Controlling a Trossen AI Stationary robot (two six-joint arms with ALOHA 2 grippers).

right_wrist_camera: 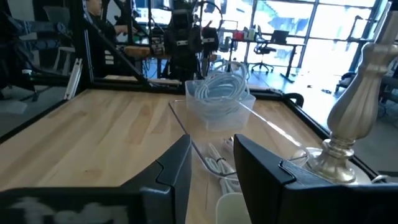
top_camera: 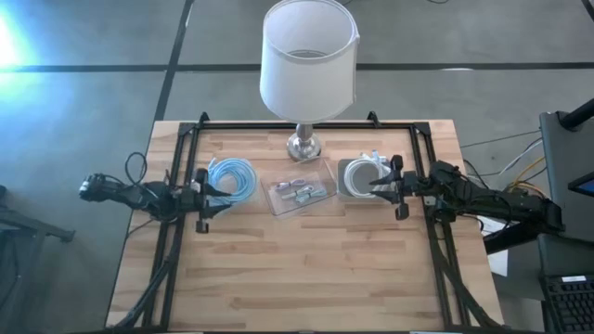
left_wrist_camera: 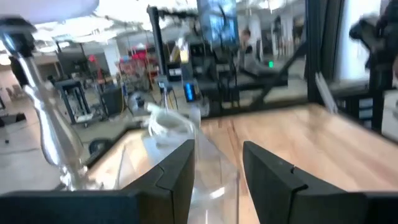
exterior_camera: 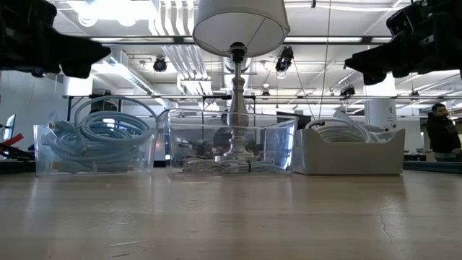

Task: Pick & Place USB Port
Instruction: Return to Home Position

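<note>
Three containers stand in a row before the lamp. A clear bin of coiled light-blue cable (top_camera: 230,178) (exterior_camera: 97,141) (right_wrist_camera: 219,93) is toward the left. A clear tray of small USB parts (top_camera: 299,192) (exterior_camera: 231,148) sits in the middle. A white bin of white cable (top_camera: 364,176) (exterior_camera: 348,148) is toward the right. My left gripper (top_camera: 200,198) (left_wrist_camera: 217,168) is open, raised at the blue-cable bin's left edge. My right gripper (top_camera: 399,186) (right_wrist_camera: 211,165) is open, raised at the white bin's right edge. Both touch nothing.
A table lamp with a white shade (top_camera: 308,56) and a silver base (top_camera: 304,144) (exterior_camera: 237,108) stands just behind the middle tray. A black frame (top_camera: 306,122) borders the table's far, left and right sides. Bare wood (top_camera: 306,269) lies toward the near edge. A person (exterior_camera: 440,130) stands in the room beyond.
</note>
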